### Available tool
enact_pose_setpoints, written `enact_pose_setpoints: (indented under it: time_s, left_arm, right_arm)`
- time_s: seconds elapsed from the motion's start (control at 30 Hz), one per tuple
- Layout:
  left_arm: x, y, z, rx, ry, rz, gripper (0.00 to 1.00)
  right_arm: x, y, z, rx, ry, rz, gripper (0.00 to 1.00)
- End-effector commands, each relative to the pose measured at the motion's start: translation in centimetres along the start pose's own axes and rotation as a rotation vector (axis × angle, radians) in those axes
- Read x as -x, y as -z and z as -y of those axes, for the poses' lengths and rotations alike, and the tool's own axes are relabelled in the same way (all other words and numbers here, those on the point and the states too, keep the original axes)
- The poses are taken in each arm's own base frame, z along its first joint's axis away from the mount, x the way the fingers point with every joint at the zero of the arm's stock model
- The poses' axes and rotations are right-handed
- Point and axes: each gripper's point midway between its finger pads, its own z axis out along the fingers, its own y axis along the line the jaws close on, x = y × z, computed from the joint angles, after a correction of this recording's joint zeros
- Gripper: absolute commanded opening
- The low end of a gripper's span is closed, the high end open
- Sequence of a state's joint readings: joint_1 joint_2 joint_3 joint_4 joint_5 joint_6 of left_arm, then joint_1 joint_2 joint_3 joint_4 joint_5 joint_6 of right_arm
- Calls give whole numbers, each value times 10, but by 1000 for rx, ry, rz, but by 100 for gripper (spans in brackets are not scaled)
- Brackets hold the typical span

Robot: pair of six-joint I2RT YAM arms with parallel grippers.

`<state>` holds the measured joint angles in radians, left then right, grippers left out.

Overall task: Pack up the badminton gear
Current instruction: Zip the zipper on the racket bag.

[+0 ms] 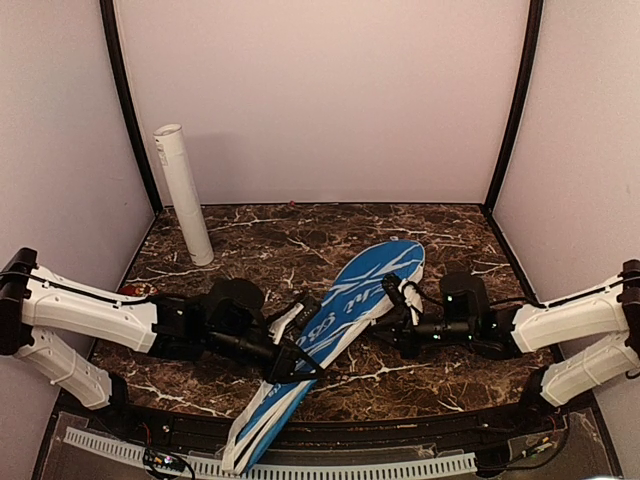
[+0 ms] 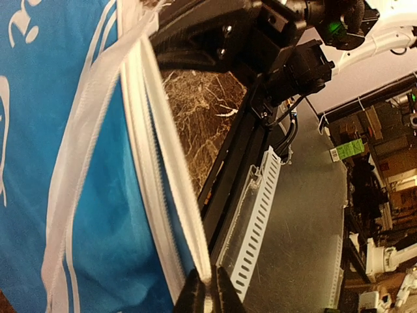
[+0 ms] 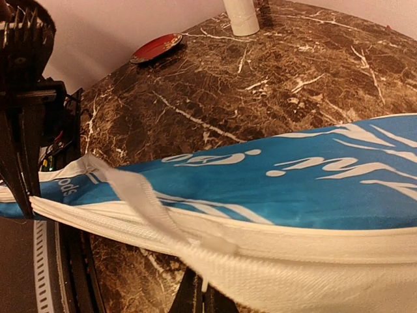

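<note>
The big blue racket-shaped cover (image 1: 370,290) with white lettering lies diagonally across the marble table, its narrow end hanging over the front edge. My left gripper (image 1: 290,362) is on its lower left side. In the left wrist view the left gripper (image 2: 208,297) is slightly open at the cover's white zip edge (image 2: 176,195). My right gripper (image 1: 393,292) is at the cover's upper right side. In the right wrist view the right gripper (image 3: 203,293) is shut on a small white tab hanging from the cover's (image 3: 313,189) white trim. A long white tube (image 1: 183,195) stands leaning at the back left.
A small red oval object (image 1: 135,291) lies by the left arm, also seen as the red oval (image 3: 156,47) near the tube's base (image 3: 242,16). A white perforated rail (image 1: 300,465) runs along the front edge. Pale walls close in the back and sides.
</note>
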<state>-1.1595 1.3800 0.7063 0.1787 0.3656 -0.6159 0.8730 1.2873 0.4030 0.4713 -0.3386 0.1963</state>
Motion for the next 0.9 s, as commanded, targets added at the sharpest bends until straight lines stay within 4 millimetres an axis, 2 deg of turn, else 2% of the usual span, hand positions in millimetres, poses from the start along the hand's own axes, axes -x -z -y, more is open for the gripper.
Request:
enact_pose_setpoints:
  time_s: [0.0, 0.07, 0.1, 0.23, 0.33, 0.47, 0.67, 0.87]
  left_arm:
    - [44, -1, 34, -94, -82, 92, 19]
    - [55, 0, 42, -102, -112, 108, 33]
    - [62, 2, 46, -106, -128, 122, 37]
    - [92, 9, 54, -99, -163, 194, 39]
    - [109, 4, 34, -27, -122, 209, 41]
    - [118, -17, 12, 36, -93, 151, 46]
    - [132, -55, 2, 68, -127, 83, 55]
    - [147, -82, 1, 56, -163, 58, 63]
  right_arm:
    - [-8, 6, -15, -2, -70, 23, 0]
    - [-7, 12, -11, -26, -91, 55, 0]
    - [-5, 15, -11, -32, -96, 72, 0]
    - [-2, 20, -9, -48, -105, 97, 0]
    - [1, 21, -9, -51, -106, 109, 0]
    - [1, 23, -9, -48, -113, 117, 0]
    - [-1, 24, -9, -47, -121, 121, 0]
    - [-3, 24, -10, -42, -121, 116, 0]
